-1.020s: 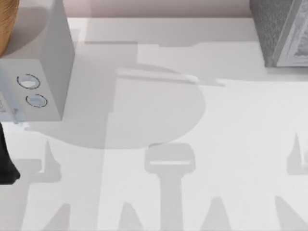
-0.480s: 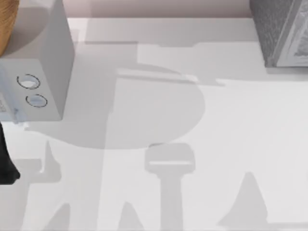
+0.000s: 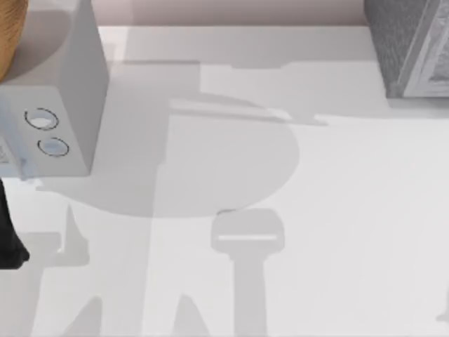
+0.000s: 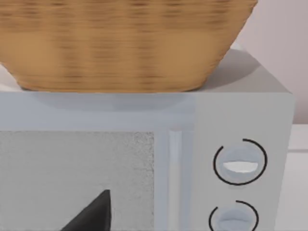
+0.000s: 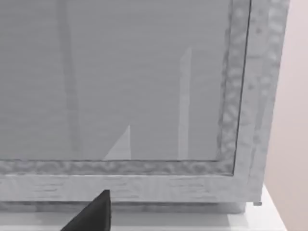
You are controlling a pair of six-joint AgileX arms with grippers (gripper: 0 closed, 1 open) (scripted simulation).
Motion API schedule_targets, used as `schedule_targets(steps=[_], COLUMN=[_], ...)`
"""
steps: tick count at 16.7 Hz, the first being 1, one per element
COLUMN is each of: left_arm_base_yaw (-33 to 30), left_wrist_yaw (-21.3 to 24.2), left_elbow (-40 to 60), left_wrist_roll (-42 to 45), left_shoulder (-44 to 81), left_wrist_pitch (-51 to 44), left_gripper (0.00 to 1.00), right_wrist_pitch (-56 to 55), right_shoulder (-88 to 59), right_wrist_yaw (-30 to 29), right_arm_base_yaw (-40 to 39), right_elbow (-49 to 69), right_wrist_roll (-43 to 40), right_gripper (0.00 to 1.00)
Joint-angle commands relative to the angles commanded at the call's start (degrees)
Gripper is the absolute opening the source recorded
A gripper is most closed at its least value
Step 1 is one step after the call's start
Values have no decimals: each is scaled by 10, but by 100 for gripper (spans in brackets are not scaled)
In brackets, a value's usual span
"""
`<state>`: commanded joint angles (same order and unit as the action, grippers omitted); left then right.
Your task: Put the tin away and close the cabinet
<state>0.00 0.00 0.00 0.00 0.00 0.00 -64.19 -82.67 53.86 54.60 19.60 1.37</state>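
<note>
Against the picture from half a second ago, the tall pointed shadow that lay on the surface (image 3: 337, 210) below the cabinet (image 3: 410, 45) has gone; just a sliver of shadow sits at the lower right edge of the top view. The cabinet, the pale grey box (image 3: 59, 105) and the other shadows lie as they did then.

The cabinet stands at the far right corner of the surface, dark grey and speckled. In our right wrist view its white-framed front panel (image 5: 120, 82) faces the camera closely, and a dark fingertip (image 5: 94, 214) of our right gripper shows below it; we cannot tell how the jaws stand or whether they hold anything.

Well apart from the cabinet, at the far left, stands the pale grey box with two round dials (image 4: 239, 164), and a woven basket (image 4: 120, 43) rests on its top. Our left wrist view faces that box, with a dark fingertip (image 4: 94, 216) before its speckled door; the left jaws' state we cannot tell. We cannot tell where the tin is.
</note>
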Motion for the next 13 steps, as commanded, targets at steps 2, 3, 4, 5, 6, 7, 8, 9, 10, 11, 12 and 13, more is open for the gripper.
schedule_targets(steps=[2, 3, 4, 5, 6, 7, 8, 9, 10, 11, 12, 13], left_arm_base_yaw=[0, 0, 0, 0, 0, 0, 0, 0, 0, 0, 0, 0], left_wrist_yaw=[0, 0, 0, 0, 0, 0, 0, 0, 0, 0, 0, 0], left_elbow=[0, 0, 0, 0, 0, 0, 0, 0, 0, 0, 0, 0], left_wrist_roll=[0, 0, 0, 0, 0, 0, 0, 0, 0, 0, 0, 0], left_shoulder=[0, 0, 0, 0, 0, 0, 0, 0, 0, 0, 0, 0], left_wrist_pitch=[0, 0, 0, 0, 0, 0, 0, 0, 0, 0, 0, 0], left_gripper=[100, 100, 100, 100, 100, 100, 100, 100, 100, 100, 100, 100], right_wrist_pitch=[-32, -42, -48, -48, -48, -48, -48, -47, -47, -41, -29, -11], right_shoulder=[-42, -54, -61, -62, -62, -62, -62, -61, -61, -60, -58, -56], right_wrist_yaw=[27, 36, 40, 41, 41, 41, 41, 40, 40, 40, 40, 40], right_arm_base_yaw=[28, 36, 41, 42, 42, 42, 42, 39, 39, 39, 39, 40], right_elbow=[10, 13, 14, 15, 15, 15, 15, 12, 13, 18, 28, 43], right_wrist_roll=[1, 1, 1, 1, 1, 1, 1, 1, 1, 1, 1, 1], right_gripper=[100, 100, 100, 100, 100, 100, 100, 100, 100, 100, 100, 100])
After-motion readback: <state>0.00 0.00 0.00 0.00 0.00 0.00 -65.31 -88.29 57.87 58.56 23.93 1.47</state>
